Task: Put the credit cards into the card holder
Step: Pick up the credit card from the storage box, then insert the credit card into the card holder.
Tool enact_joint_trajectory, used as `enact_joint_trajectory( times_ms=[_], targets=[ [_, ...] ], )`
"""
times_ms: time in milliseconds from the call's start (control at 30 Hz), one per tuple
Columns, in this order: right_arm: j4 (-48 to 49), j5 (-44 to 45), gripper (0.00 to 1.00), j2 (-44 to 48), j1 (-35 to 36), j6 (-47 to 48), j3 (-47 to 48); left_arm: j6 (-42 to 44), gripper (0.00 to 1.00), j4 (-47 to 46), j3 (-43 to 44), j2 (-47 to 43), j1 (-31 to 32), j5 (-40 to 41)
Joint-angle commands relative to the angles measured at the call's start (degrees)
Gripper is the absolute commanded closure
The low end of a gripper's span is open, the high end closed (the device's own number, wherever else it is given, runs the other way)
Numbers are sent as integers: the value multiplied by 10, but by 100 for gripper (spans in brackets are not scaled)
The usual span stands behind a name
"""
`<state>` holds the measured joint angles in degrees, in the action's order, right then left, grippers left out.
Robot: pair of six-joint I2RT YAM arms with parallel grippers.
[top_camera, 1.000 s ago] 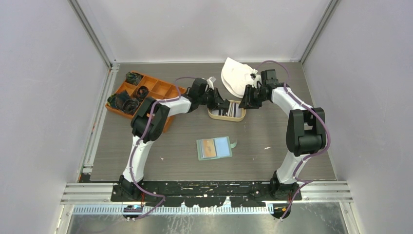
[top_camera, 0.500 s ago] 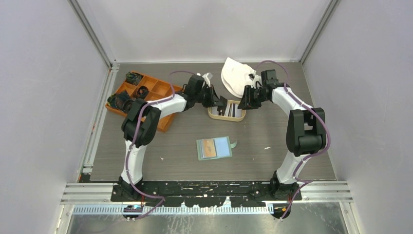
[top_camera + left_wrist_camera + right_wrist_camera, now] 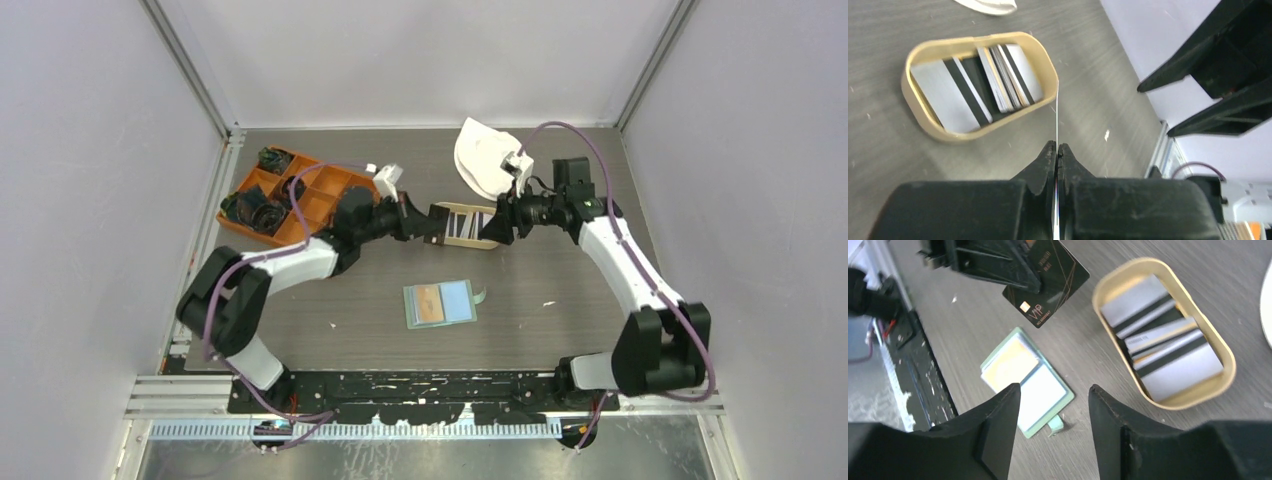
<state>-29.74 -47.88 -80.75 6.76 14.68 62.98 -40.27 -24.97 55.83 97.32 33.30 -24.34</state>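
My left gripper [image 3: 1057, 146] is shut on a black credit card [image 3: 1048, 285] marked VIP, held edge-on above the table just left of the tan tray [image 3: 1046, 60]. Several more credit cards [image 3: 1160, 342], grey and white with black stripes, lie stacked in that tray. The sage-green card holder [image 3: 440, 303] lies open and flat at mid-table, a tan card in its left pocket [image 3: 1009, 365]. My right gripper [image 3: 1054, 390] hangs open and empty above the table by the tray's right end, facing the held card.
An orange compartment box [image 3: 310, 190] with dark cord bundles sits at the back left. A white cloth-like object [image 3: 485, 158] lies behind the tray. The two grippers [image 3: 465, 224] face each other closely over the tray.
The left gripper shut on the black card and drew it up out of the tray, its arm swinging low and left. The right gripper opened wider and its arm stretched out.
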Motion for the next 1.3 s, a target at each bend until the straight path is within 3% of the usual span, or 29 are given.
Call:
enact_joint_trajectory(
  times_ms=[0,133,300,700,833,1267],
  targets=[
    [22,-148,39,83,3,141,-60,-21,100,-257,-153,-125,5,-2],
    [-2,-232,36,102,4,171,-88,-64,100,-428,-302,-184,17,27],
    [-34,-239,34,100,31,186,-94,-82,100,-567,-426,-205,53,69],
    [-35,-188,36,27,141,149,-81,-40,100,-570,-466,-221,114,112],
    [-18,-165,40,16,167,121,-79,-28,100,-570,-462,-216,120,108],
    [68,-134,44,33,178,-14,-76,-10,100,-570,-442,-185,133,58]
  ],
)
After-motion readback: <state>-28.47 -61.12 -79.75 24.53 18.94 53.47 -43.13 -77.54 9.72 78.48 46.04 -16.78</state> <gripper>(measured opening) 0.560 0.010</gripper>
